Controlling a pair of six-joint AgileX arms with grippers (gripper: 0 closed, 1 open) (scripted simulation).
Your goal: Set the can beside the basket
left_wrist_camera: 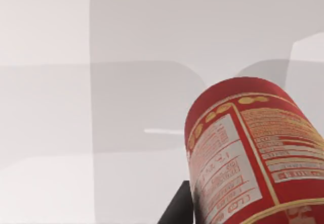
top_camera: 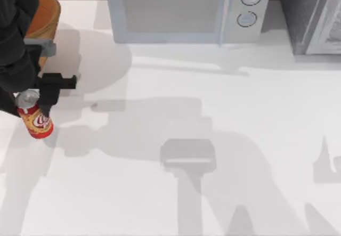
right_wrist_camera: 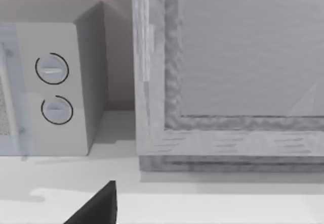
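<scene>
Can point(left_wrist_camera: 253, 153) at lower right of left wrist view, clamped in left gripper point(top_camera: 33, 104) near basket point(top_camera: 45, 15); next I lower and release; right gripper fingers: can't tell.

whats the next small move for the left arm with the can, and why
Probably lower the can straight down and let go. The left gripper holds it by its silver top at the table's left edge, in front of the basket and apart from it, which already looks like a fair spot. The can appears tilted, so level it first.
</scene>
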